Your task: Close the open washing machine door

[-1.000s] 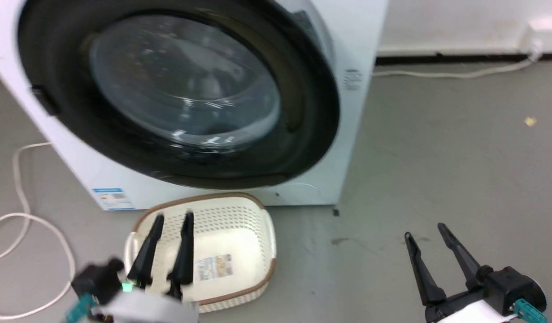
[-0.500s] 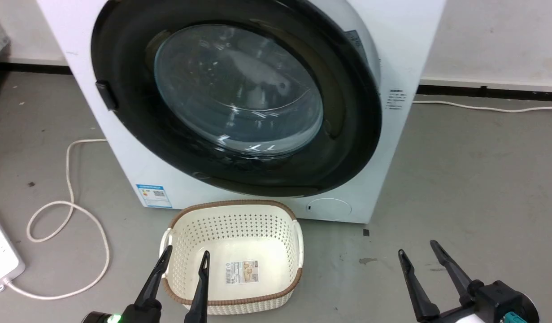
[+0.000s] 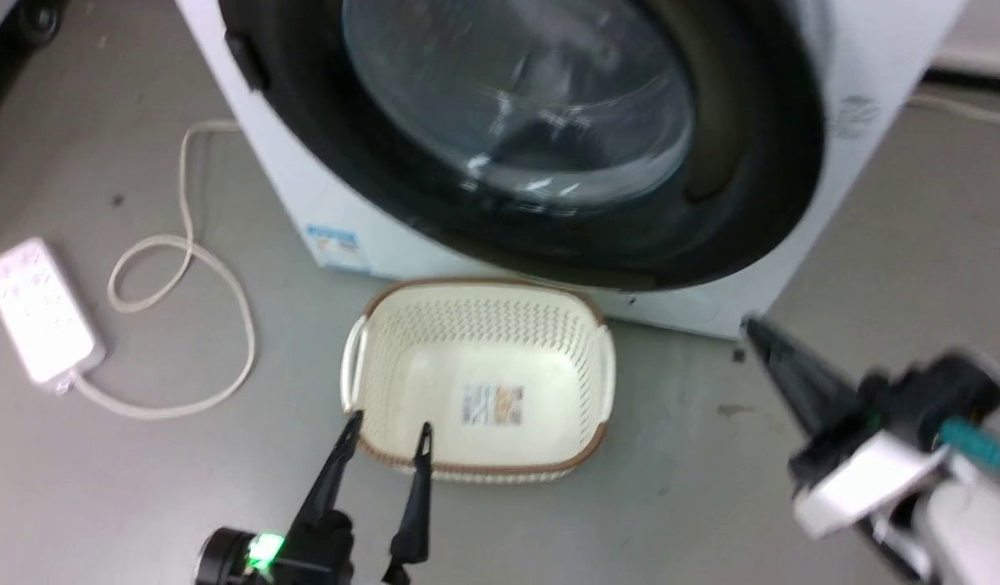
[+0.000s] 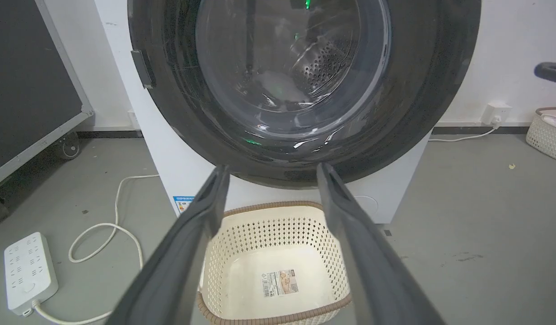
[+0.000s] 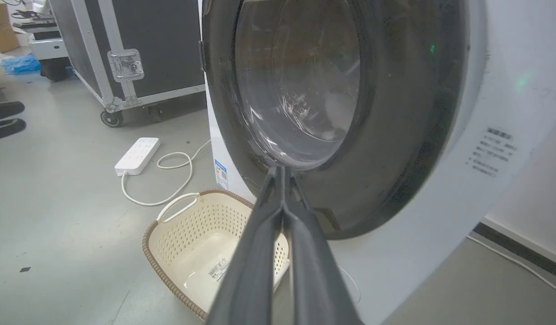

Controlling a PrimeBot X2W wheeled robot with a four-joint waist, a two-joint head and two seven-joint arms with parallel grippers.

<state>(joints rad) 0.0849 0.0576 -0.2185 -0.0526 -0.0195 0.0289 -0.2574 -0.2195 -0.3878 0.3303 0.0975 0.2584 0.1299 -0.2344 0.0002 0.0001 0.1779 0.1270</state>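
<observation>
Floor (image 3: 101, 455): grey, smooth, lightly scuffed and spotted. Wall (image 4: 499, 54): plain white, with a dark skirting strip (image 4: 463, 130) at its foot and a white socket (image 4: 493, 110) just above. Black wheeled case (image 5: 147, 49): metal edging, a recessed latch, castors, standing at the left. White power strip (image 3: 38, 309) lying flat on the floor, its pale cord (image 4: 117, 203) in loose loops. Cream perforated basket (image 3: 483, 317), brown-rimmed, with a label on its bottom. Second pale basket (image 4: 546, 135) by the wall. Even indoor light.
</observation>
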